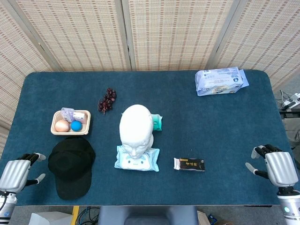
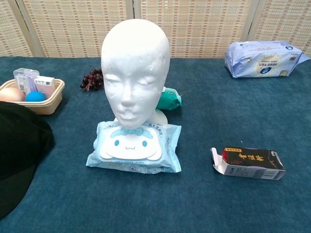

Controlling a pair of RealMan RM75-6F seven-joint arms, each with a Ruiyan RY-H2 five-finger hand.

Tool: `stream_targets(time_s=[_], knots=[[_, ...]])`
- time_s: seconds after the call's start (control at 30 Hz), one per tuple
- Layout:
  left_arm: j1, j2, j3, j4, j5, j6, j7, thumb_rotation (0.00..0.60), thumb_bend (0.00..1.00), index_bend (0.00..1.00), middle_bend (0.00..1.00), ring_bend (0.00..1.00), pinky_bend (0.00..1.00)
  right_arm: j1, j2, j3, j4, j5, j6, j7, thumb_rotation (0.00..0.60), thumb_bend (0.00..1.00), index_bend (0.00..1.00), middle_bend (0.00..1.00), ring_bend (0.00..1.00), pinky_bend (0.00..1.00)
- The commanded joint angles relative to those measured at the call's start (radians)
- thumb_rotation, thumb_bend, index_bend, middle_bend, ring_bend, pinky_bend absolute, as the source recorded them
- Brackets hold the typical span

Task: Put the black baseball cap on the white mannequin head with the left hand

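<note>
A woven folding screen (image 1: 154,33) with pale frames is standing behind the counter (image 1: 225,126), which is wearing a dark teal cloth. Even light is falling across it. Cables (image 1: 288,101) are lying beyond its right edge.

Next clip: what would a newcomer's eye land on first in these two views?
The white mannequin head dominates, standing mid-table with a blue cartoon wipes pack in front of it. Next comes the black baseball cap, lying flat at the near left beside the left hand. The right hand waits at the far right edge, holding nothing.
</note>
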State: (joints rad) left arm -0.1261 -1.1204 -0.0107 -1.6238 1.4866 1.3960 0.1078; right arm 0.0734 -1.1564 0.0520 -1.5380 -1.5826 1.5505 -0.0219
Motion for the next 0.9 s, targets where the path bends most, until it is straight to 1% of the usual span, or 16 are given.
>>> stream_targets(time_s=[0.03, 0.3, 0.4, 0.5, 0.57, 0.6, 0.7, 0.73, 0.77, 0.8, 0.87, 0.9], knots=[[-0.006, -0.006, -0.002, -0.015, 0.001, -0.002, 0.02, 0.6, 0.15, 0.39, 0.42, 0.36, 0.51, -0.001, -0.002, 0.003, 0.0, -0.001, 0.006, 0.007, 0.6, 0.16, 0.6, 0.6, 0.46, 0.59], [-0.002, -0.007, -0.004, -0.031, 0.004, 0.013, 0.039, 0.6, 0.15, 0.4, 0.42, 0.36, 0.51, 0.003, -0.007, 0.001, 0.004, -0.005, -0.002, -0.002, 0.6, 0.16, 0.6, 0.6, 0.46, 0.59], [-0.003, -0.011, -0.001, -0.034, 0.008, 0.013, 0.05, 0.6, 0.15, 0.43, 0.43, 0.38, 0.53, 0.004, -0.007, 0.001, 0.004, -0.003, -0.004, -0.003, 0.6, 0.16, 0.6, 0.6, 0.46, 0.59], [-0.001, -0.011, 0.002, -0.044, 0.024, 0.028, 0.073, 0.6, 0.15, 0.46, 0.45, 0.41, 0.57, 0.004, -0.006, 0.0, 0.004, -0.007, -0.002, 0.001, 0.6, 0.16, 0.6, 0.6, 0.46, 0.59], [0.005, -0.007, 0.01, -0.043, 0.039, 0.038, 0.093, 0.6, 0.19, 0.48, 0.47, 0.45, 0.63, 0.003, -0.005, -0.002, 0.004, -0.008, -0.002, 0.003, 0.6, 0.16, 0.6, 0.6, 0.46, 0.59], [0.006, -0.001, 0.017, -0.049, 0.048, 0.039, 0.098, 0.6, 0.22, 0.49, 0.47, 0.45, 0.64, 0.003, -0.005, -0.002, 0.004, -0.008, -0.003, 0.004, 0.6, 0.16, 0.6, 0.6, 0.46, 0.59], [0.007, 0.023, 0.036, -0.079, 0.073, 0.033, 0.086, 0.6, 0.38, 0.49, 0.48, 0.46, 0.65, 0.004, -0.004, -0.001, 0.004, -0.008, -0.003, 0.006, 0.6, 0.16, 0.6, 0.6, 0.46, 0.59], [0.007, 0.032, 0.042, -0.089, 0.083, 0.031, 0.076, 0.6, 0.46, 0.5, 0.48, 0.46, 0.65, 0.004, -0.004, -0.001, 0.004, -0.008, -0.002, 0.006, 0.6, 0.16, 0.6, 0.6, 0.46, 0.59], [0.007, 0.044, 0.049, -0.101, 0.097, 0.031, 0.064, 0.6, 0.57, 0.5, 0.48, 0.46, 0.65, 0.004, -0.004, -0.001, 0.004, -0.007, -0.003, 0.007, 0.6, 0.16, 0.6, 0.6, 0.46, 0.59], [0.007, 0.054, 0.056, -0.11, 0.108, 0.03, 0.053, 0.6, 0.63, 0.5, 0.49, 0.46, 0.65, 0.004, -0.004, 0.0, 0.004, -0.007, -0.003, 0.008, 0.6, 0.16, 0.6, 0.6, 0.46, 0.59], [0.008, 0.078, 0.071, -0.133, 0.132, 0.028, 0.023, 0.6, 0.83, 0.52, 0.51, 0.48, 0.66, 0.005, -0.003, 0.001, 0.005, -0.003, -0.006, 0.009, 0.6, 0.16, 0.6, 0.6, 0.46, 0.59], [0.008, 0.088, 0.08, -0.142, 0.144, 0.027, 0.014, 0.6, 0.88, 0.54, 0.53, 0.5, 0.66, 0.005, -0.003, 0.001, 0.005, -0.002, -0.007, 0.01, 0.6, 0.16, 0.6, 0.6, 0.46, 0.59]])
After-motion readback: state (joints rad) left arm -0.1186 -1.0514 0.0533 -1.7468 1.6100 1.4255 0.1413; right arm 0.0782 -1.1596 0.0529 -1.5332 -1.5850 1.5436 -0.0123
